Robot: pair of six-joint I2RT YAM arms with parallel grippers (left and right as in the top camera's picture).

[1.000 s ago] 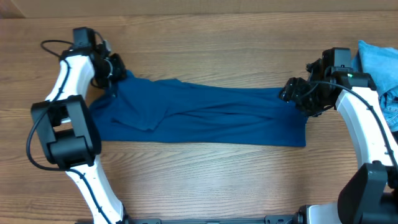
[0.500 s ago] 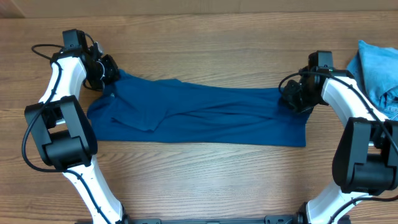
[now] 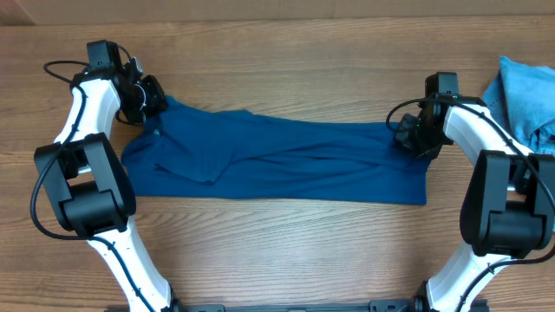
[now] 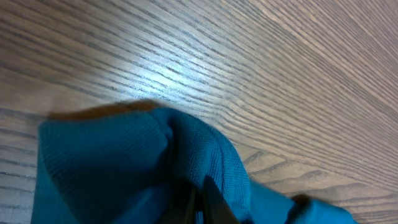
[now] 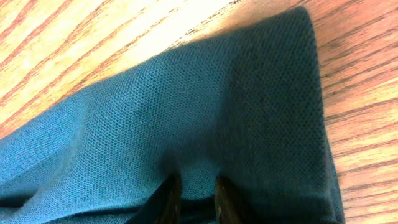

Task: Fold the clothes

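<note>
The clothes in hand are one deep-blue knit shirt (image 3: 277, 160), lying spread lengthwise across the wooden table (image 3: 277, 251). My left gripper (image 3: 154, 102) is at the shirt's far-left corner, shut on a bunched fold of it; in the left wrist view the fold (image 4: 112, 162) wraps round the closed fingers of that gripper (image 4: 202, 208). My right gripper (image 3: 406, 137) is at the far-right corner. In the right wrist view its gripper (image 5: 198, 196) pinches a pucker of the shirt (image 5: 217, 106) between narrow-set fingers.
A light-blue garment (image 3: 525, 91) lies heaped at the table's right edge, just behind the right arm, with a paler denim-like piece (image 3: 546, 143) below it. Black cables (image 3: 61, 65) loop beside the left arm.
The right jaws have closed down onto the shirt's far-right corner, and that arm has come down. The left arm shifted slightly left, still gripping.
</note>
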